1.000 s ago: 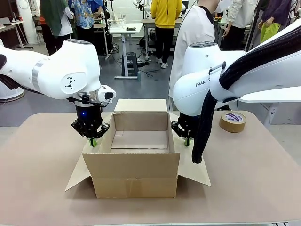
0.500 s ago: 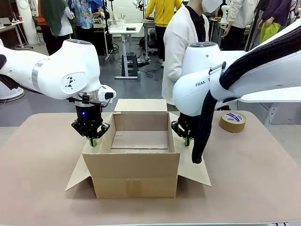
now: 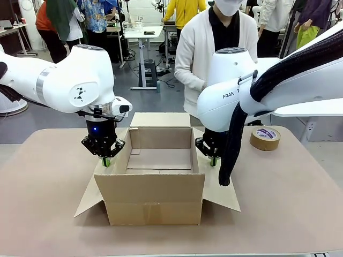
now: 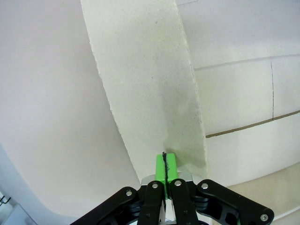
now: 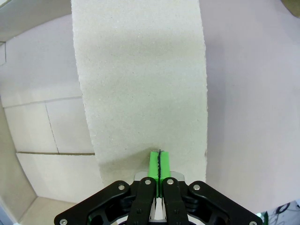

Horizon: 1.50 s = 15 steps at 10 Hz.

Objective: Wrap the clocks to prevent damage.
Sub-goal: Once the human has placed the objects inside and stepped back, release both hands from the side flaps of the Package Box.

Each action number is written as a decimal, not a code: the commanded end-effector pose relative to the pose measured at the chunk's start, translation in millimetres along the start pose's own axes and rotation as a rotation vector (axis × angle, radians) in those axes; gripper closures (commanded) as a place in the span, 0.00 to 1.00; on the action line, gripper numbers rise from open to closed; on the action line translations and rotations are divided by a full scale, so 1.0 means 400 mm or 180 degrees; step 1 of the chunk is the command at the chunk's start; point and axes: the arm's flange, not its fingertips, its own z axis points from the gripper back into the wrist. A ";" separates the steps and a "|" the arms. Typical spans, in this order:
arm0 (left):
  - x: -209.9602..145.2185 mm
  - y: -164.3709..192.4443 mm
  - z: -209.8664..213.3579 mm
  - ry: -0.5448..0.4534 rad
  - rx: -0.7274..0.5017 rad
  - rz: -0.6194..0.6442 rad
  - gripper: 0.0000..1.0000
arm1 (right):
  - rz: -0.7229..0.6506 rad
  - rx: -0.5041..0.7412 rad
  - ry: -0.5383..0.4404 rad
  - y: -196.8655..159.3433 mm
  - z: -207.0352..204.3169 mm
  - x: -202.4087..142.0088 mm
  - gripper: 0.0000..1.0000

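While the box lies open, shut jaws flank it.

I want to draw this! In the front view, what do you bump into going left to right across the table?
left gripper → cardboard box → right gripper → roll of brown tape

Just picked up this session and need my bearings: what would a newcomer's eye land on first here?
The open brown cardboard box in the middle of the pinkish-brown table, with the left gripper and right gripper pointing down at its left and right sides, jaws shut. Across the table stands a person in a white cardigan, and a brown roll of packing tape lies at the far right.
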 end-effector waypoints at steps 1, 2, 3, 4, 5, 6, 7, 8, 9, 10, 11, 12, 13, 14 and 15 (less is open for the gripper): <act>0.004 -0.001 -0.002 0.0009 0.0023 -0.0014 1.00 | 0.0003 -0.0001 0.0001 0.002 -0.002 -0.003 0.99; 0.004 -0.001 -0.002 0.0009 0.0023 -0.0014 1.00 | 0.0003 -0.0001 0.0001 0.002 -0.002 -0.003 0.99; 0.004 -0.001 -0.002 0.0009 0.0023 -0.0014 1.00 | 0.0003 -0.0001 0.0001 0.002 -0.002 -0.003 0.99; 0.004 -0.001 -0.002 0.0009 0.0023 -0.0014 1.00 | 0.0003 -0.0001 0.0001 0.002 -0.002 -0.003 0.99; 0.004 -0.001 -0.002 0.0009 0.0023 -0.0014 1.00 | 0.0003 -0.0001 0.0001 0.002 -0.002 -0.003 0.99; 0.004 -0.001 -0.002 0.0009 0.0023 -0.0014 1.00 | 0.0003 -0.0001 0.0001 0.002 -0.002 -0.003 0.99; 0.004 -0.001 -0.002 0.0009 0.0023 -0.0014 1.00 | 0.0003 -0.0001 0.0001 0.002 -0.002 -0.003 0.99; 0.004 -0.001 -0.002 0.0009 0.0023 -0.0014 1.00 | 0.0003 -0.0001 0.0001 0.002 -0.002 -0.003 0.99; 0.004 -0.001 -0.002 0.0009 0.0023 -0.0014 1.00 | 0.0003 -0.0001 0.0001 0.002 -0.002 -0.003 0.99; 0.004 -0.001 -0.002 0.0009 0.0023 -0.0014 1.00 | 0.0003 -0.0001 0.0001 0.002 -0.002 -0.003 0.99; 0.004 -0.001 -0.002 0.0009 0.0023 -0.0014 1.00 | 0.0003 -0.0001 0.0001 0.002 -0.002 -0.003 0.99; 0.004 -0.001 -0.002 0.0009 0.0023 -0.0014 1.00 | 0.0003 -0.0001 0.0001 0.002 -0.002 -0.003 0.99; 0.004 -0.001 -0.002 0.0009 0.0023 -0.0014 1.00 | 0.0003 -0.0001 0.0001 0.002 -0.002 -0.003 0.99; 0.004 -0.001 -0.002 0.0009 0.0023 -0.0014 1.00 | 0.0003 -0.0001 0.0001 0.002 -0.002 -0.003 0.99; 0.004 -0.001 -0.002 0.0009 0.0023 -0.0014 1.00 | 0.0003 -0.0001 0.0001 0.002 -0.002 -0.003 0.99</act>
